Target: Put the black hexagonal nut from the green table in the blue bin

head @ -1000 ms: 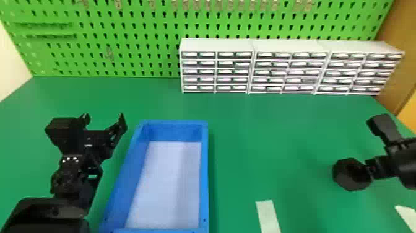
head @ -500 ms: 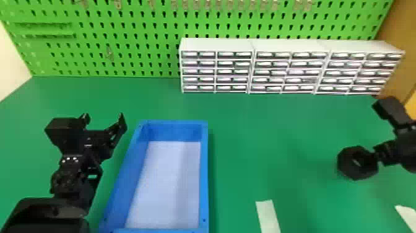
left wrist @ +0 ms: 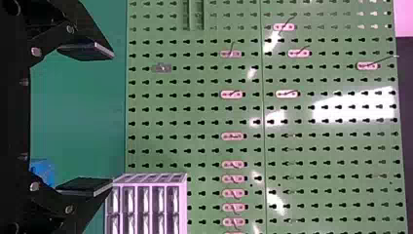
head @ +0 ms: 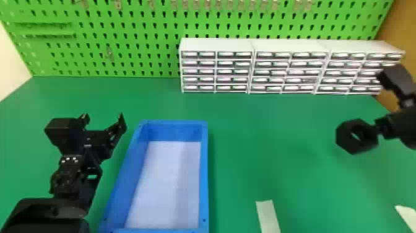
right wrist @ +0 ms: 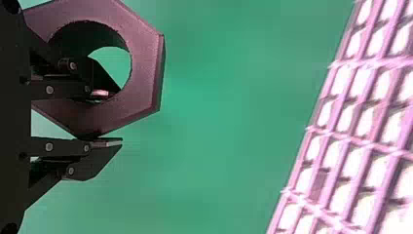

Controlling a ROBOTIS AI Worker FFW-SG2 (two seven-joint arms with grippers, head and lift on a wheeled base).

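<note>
At the right of the head view my right gripper (head: 378,127) is shut on the black hexagonal nut (head: 346,138), which hangs over the green table (head: 278,139). In the right wrist view one finger of my right gripper (right wrist: 109,117) passes into the hole of the nut (right wrist: 146,63) and the other lies against its outer side, pinching the ring's wall. The blue bin (head: 204,173) stands left of the nut, with a bare pale floor. Left of the bin my left gripper (head: 103,119) is parked, open; the left wrist view shows that gripper (left wrist: 112,119) with nothing between its fingers.
White drawer cabinets (head: 252,68) line the back of the table before a green pegboard (head: 139,40). A pale strip (head: 268,217) lies on the table right of the bin, and another pale piece (head: 408,215) lies near the right edge.
My right gripper has moved up and slightly right, farther back over the table, carrying the nut, whose hole now shows more clearly. The left arm has stayed still.
</note>
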